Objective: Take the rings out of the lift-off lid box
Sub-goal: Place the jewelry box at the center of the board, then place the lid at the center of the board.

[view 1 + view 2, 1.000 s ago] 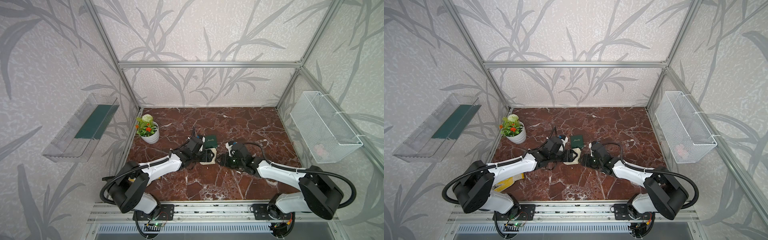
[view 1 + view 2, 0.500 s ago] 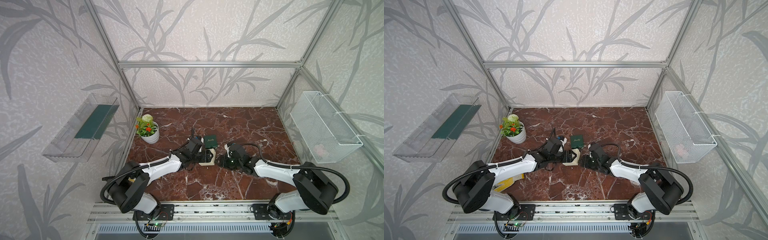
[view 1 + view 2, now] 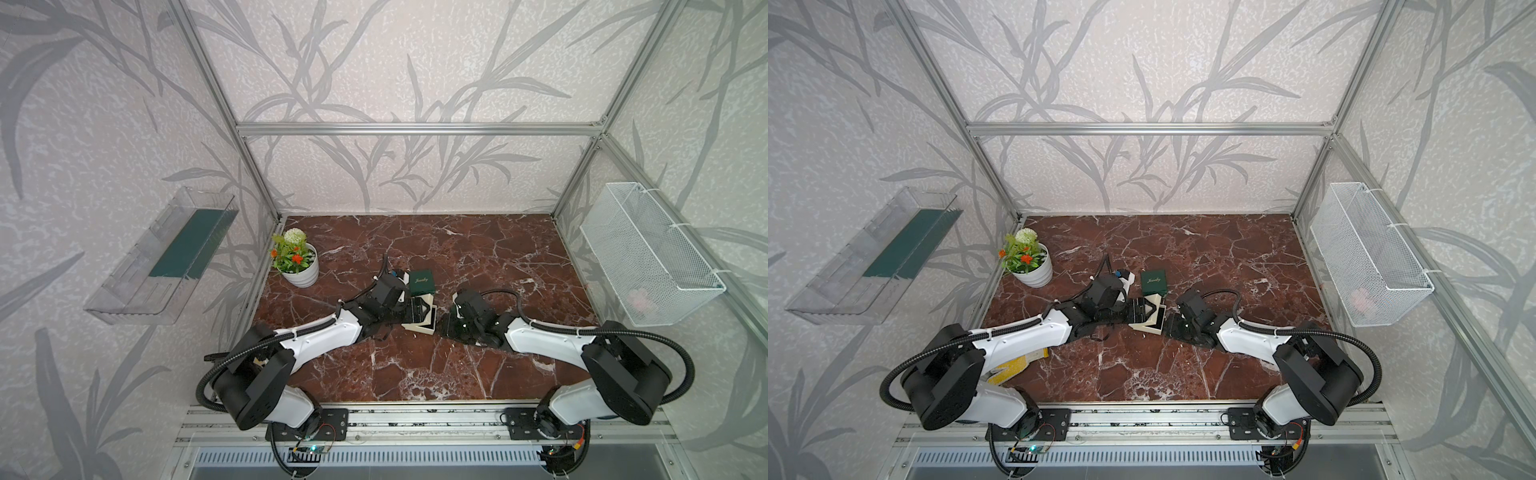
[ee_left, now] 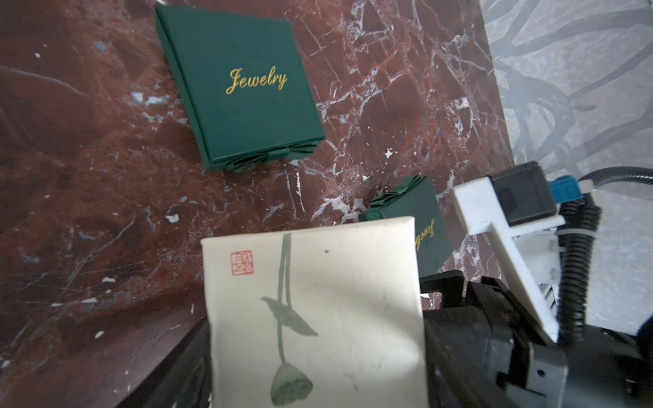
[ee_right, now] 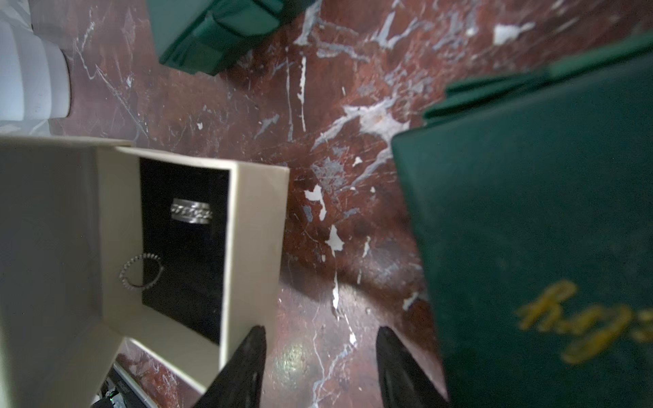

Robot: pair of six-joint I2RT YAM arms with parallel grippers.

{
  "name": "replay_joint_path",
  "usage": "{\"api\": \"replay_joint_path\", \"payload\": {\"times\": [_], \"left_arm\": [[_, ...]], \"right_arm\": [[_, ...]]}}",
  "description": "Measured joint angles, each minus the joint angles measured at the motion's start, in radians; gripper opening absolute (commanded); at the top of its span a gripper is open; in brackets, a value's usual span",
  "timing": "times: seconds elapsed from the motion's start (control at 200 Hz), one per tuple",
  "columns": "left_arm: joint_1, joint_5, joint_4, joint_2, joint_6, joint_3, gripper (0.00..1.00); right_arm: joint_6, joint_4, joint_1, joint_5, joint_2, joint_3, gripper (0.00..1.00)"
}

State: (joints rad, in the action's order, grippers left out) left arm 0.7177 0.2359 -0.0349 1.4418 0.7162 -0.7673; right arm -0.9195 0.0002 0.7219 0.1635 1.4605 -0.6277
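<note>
Rings (image 5: 191, 211) (one broad band, one thin beaded hoop (image 5: 141, 270)) sit inside the cream lift-off lid box (image 5: 254, 247). Left gripper (image 3: 409, 311) clamps the lid, tilted up off the box base; right gripper (image 5: 321, 339) — jaws apart, empty.

green box (image 4: 243, 84), gold "jewelry" script
</note>
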Motion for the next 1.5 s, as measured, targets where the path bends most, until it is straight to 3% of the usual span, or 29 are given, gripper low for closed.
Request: {"api": "replay_joint_path", "payload": {"times": [0.435, 0.68, 0.84, 0.915, 1.23, 1.5], "left_arm": [[-0.014, -0.181, 0.161, -0.085, -0.034, -0.003, 0.75], [-0.146, -0.237, 0.24, -0.157, -0.043, 0.012, 0.75], [-0.218, -0.27, 0.28, -0.16, -0.053, 0.026, 0.75], [-0.228, -0.282, 0.3, -0.137, -0.071, 0.024, 0.74], [-0.241, -0.299, 0.357, 0.021, -0.112, -0.011, 0.76], [-0.243, -0.309, 0.365, 0.031, -0.139, -0.071, 0.96]], "right_arm": [[0.074, -0.178, 0.005, -0.096, -0.103, -0.098, 0.58], [0.138, -0.272, 0.029, -0.095, -0.086, -0.172, 0.57], [0.167, -0.307, 0.055, -0.095, -0.032, -0.23, 0.52], [0.182, -0.319, 0.067, -0.093, -0.002, -0.258, 0.46], [0.231, -0.338, 0.073, -0.056, 0.175, -0.423, 0.42], [0.298, -0.37, 0.073, -0.047, 0.348, -0.578, 0.33]]}}
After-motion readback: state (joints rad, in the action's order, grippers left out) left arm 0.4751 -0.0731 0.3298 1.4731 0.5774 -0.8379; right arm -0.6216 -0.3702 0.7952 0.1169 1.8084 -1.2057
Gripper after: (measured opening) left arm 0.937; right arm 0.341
